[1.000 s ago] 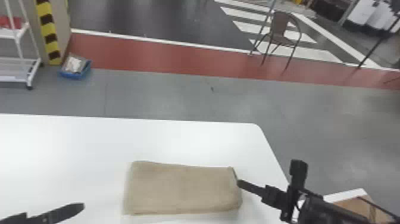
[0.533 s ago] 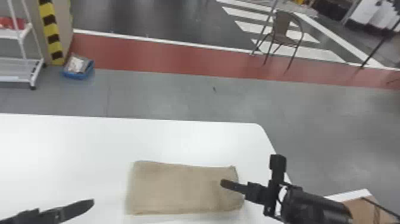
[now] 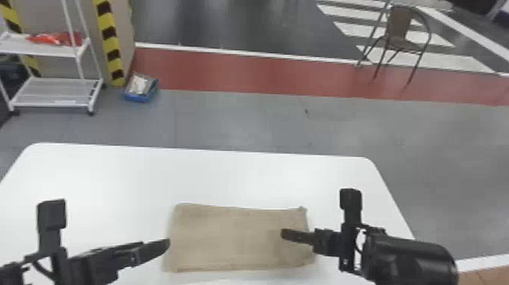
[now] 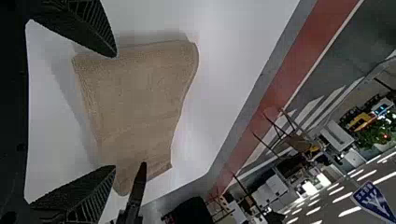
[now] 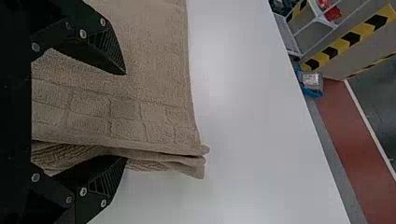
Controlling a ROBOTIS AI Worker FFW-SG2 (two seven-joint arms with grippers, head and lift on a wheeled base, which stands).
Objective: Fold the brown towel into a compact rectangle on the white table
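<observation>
The brown towel (image 3: 234,238) is lying flat in a folded rectangle, spreading between the two grippers: just to the right of the left gripper's (image 3: 168,243) tips and running under the tips of the right gripper (image 3: 284,234). Its layered, folded edge is showing between the right gripper's (image 5: 125,116) fingers, which are standing wide apart with nothing pinched; one is hanging over the towel's top face, the other is sitting at the layered edge, and whether it is touching the cloth I cannot tell. The left gripper's (image 4: 115,112) fingers are also standing wide apart and are holding nothing, with the towel stretching out ahead of them. The white table (image 3: 113,170) is spreading under both grippers and out past their tips. Farther off, a blue bin (image 3: 138,97) and a white cart (image 3: 53,103) are standing on the floor beyond the left gripper, and a brown chair (image 3: 398,30) is standing beyond the right one.
</observation>
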